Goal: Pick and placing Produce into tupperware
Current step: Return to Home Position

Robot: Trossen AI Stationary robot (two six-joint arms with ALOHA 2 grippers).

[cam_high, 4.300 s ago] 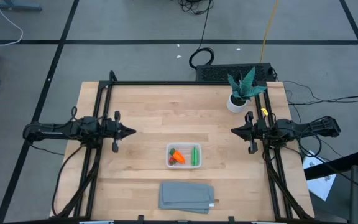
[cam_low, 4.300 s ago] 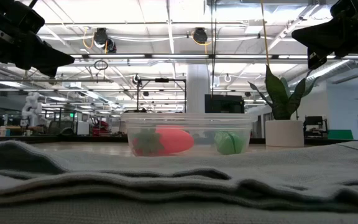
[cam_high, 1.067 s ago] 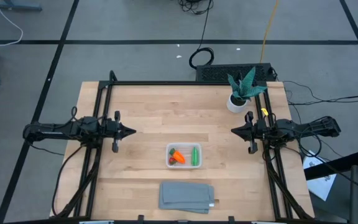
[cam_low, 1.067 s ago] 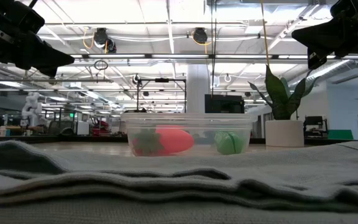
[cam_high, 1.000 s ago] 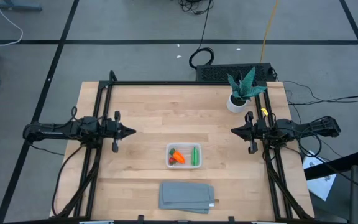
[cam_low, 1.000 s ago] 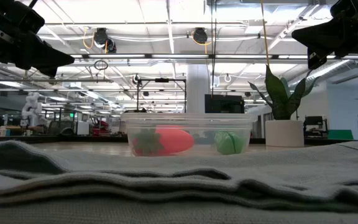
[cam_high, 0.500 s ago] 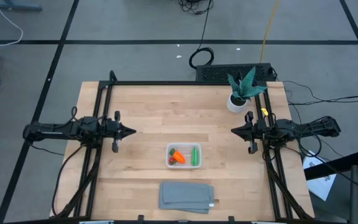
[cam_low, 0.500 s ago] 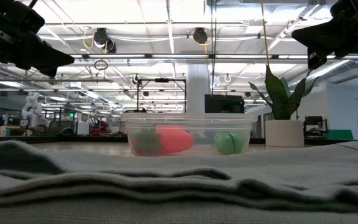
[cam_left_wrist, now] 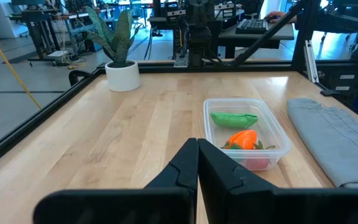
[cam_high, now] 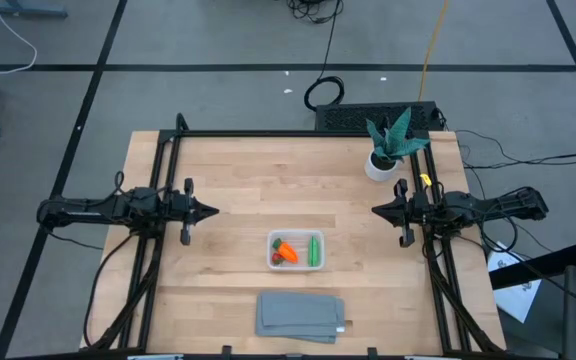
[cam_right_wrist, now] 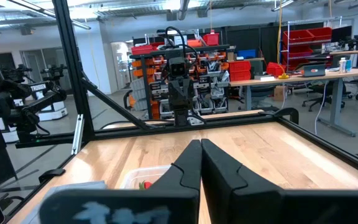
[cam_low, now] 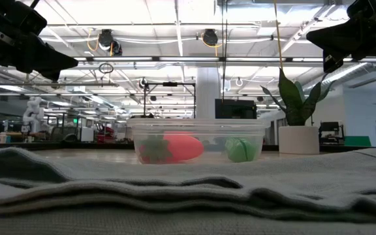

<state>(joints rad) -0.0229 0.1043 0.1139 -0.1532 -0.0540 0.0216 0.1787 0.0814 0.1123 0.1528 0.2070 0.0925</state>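
Note:
The clear tupperware (cam_high: 295, 250) sits on the table's middle, toward the near side. Inside it lie the orange carrot (cam_high: 287, 250), the green pod (cam_high: 314, 249) and the red berry (cam_high: 278, 258). The left wrist view shows the tupperware (cam_left_wrist: 246, 132) with the pod (cam_left_wrist: 234, 117), the carrot (cam_left_wrist: 242, 139) and the berry (cam_left_wrist: 253, 163) in it. My left gripper (cam_high: 211, 211) hovers shut at the table's left, well clear of the container. My right gripper (cam_high: 376, 211) hovers shut at the right.
A folded grey cloth (cam_high: 300, 316) lies near the table's near edge, just in front of the tupperware. A spiky green plant in a white pot (cam_high: 385, 152) stands at the far right corner, close behind my right arm. A black frame rims the table (cam_high: 268, 133).

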